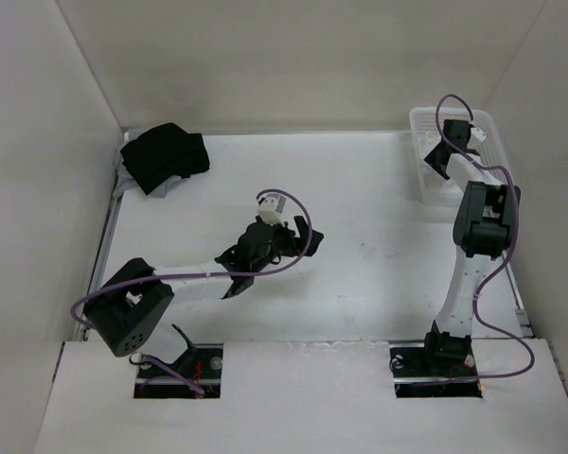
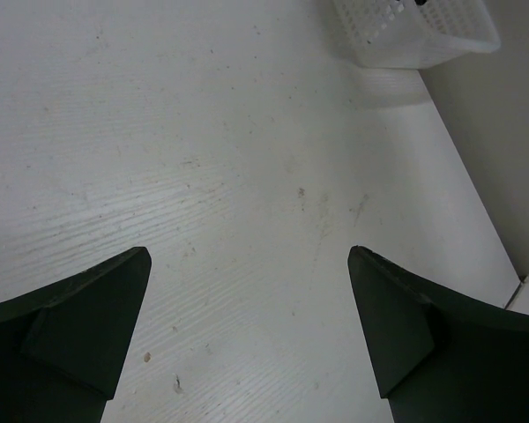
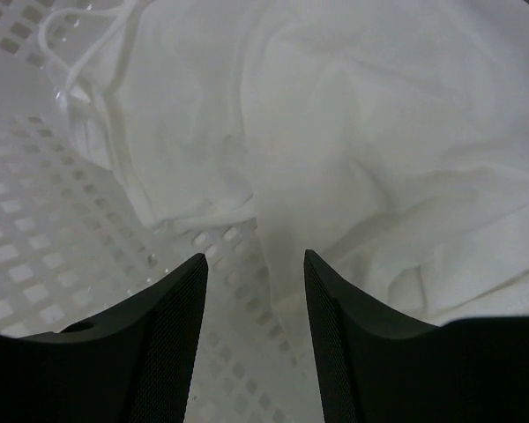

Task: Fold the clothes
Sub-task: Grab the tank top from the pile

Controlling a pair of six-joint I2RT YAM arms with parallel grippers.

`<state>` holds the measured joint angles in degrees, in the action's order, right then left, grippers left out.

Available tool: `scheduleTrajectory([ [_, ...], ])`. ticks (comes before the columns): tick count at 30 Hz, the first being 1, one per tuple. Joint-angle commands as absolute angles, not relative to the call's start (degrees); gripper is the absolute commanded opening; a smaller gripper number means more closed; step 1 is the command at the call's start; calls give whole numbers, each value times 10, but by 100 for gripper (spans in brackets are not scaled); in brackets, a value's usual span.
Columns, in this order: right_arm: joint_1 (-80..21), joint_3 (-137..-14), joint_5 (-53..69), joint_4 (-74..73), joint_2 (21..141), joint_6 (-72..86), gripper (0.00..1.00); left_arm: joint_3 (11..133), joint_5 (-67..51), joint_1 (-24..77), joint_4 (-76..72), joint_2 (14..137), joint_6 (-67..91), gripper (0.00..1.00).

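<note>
Right gripper (image 3: 254, 257) stood with jaws parted, pinching nothing. The clothes (image 3: 361, 123) lay bunched just ahead, from twelve to two o'clock, one fold reaching between the jaws, inside the white basket (image 3: 26, 247). Left gripper (image 2: 249, 256), spread wide over the table (image 2: 203, 132), sat well apart at eight o'clock.

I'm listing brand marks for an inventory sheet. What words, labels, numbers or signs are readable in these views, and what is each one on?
No readable text in any view.
White garment: plain fabric, no print or tag showing.
White basket: bare plastic mesh, no label.
Black cloth bundle: plain, no marking visible.
Left arm and right arm: no legible marking; any there is too small to read.
</note>
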<state>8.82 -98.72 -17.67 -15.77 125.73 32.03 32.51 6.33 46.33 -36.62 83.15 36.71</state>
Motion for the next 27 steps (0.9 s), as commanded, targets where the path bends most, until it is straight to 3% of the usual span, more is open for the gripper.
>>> scheduleTrajectory([
  [1,99,-1048,-166,-189,1295,337,53,312,30,450,-417,837,391,100],
  [3,100,-1087,-170,-213,1325,341,46,309,21,441,-420,831,401,100],
  [10,96,-1195,-191,-306,1388,352,39,293,8,414,-436,814,419,100],
  [12,96,-1199,-192,-307,1390,354,25,290,8,409,-436,811,422,100],
  [13,96,-1200,-188,-310,1388,362,10,289,8,409,-437,811,422,100],
  [15,105,-1165,-166,-286,1363,382,0,287,8,408,-440,814,423,100],
  [19,116,-1048,-132,-160,1268,401,0,288,8,406,-445,822,423,100],
  [27,90,-792,-106,73,939,394,0,294,14,404,-443,817,425,99],
])
